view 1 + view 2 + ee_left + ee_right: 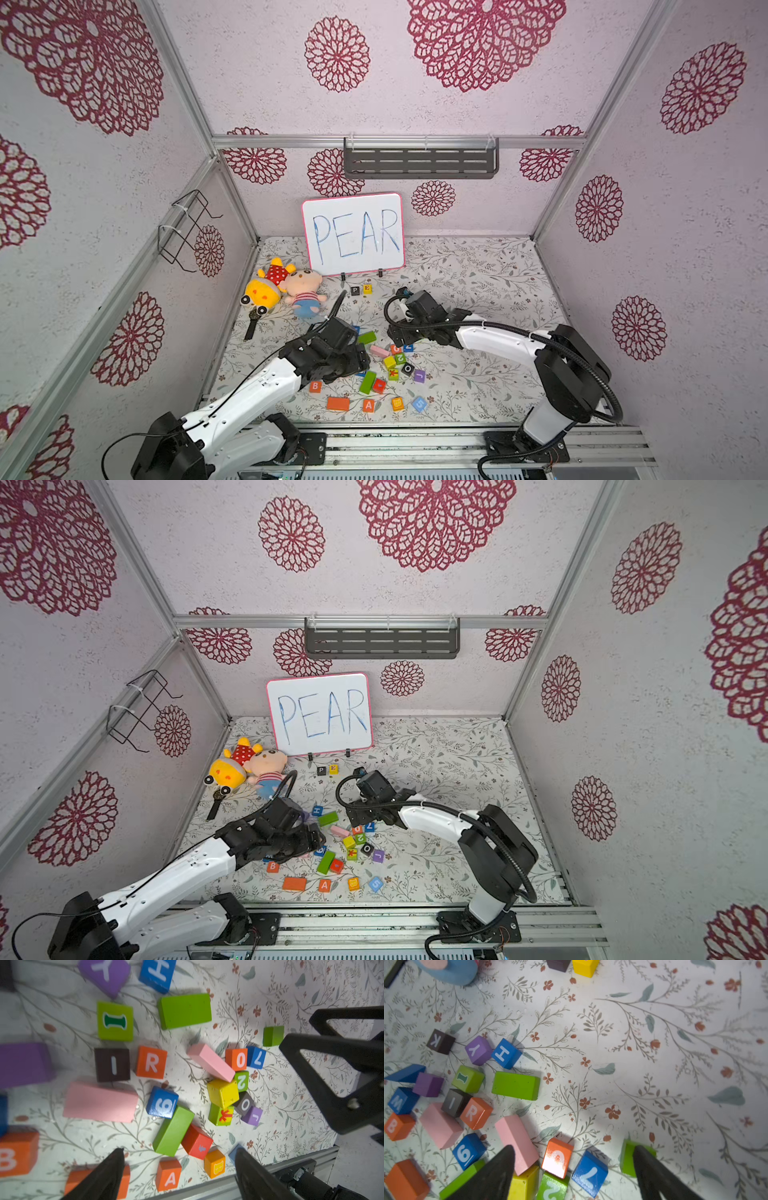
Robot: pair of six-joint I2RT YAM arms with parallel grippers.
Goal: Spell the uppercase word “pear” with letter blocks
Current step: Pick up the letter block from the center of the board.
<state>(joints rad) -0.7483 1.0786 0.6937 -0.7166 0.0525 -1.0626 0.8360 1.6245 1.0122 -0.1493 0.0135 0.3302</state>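
Whiteboard (353,235) reads "PEAR" in blue marker. Black P block (355,290) and yellow E block (367,289) sit side by side just in front of it, well ahead of the right gripper (573,1147). Its fingers are spread wide and empty, with an orange 0 block (557,1157) and a blue 7 block (589,1173) showing between them. Left gripper (180,1149) fingers are also apart, gripping nothing. Orange A block (169,1176) lies between them. Orange-red R block (151,1062) lies farther ahead, beside a black I block (113,1065).

Your left arm (249,386) stretches forward and inward, wrist pitched down. Left gripper (180,1151): fingers spread wide, empty. Your right arm (498,336) is folded at the elbow, forearm running toward the left side. Right gripper (574,1148): fingers spread wide, empty.
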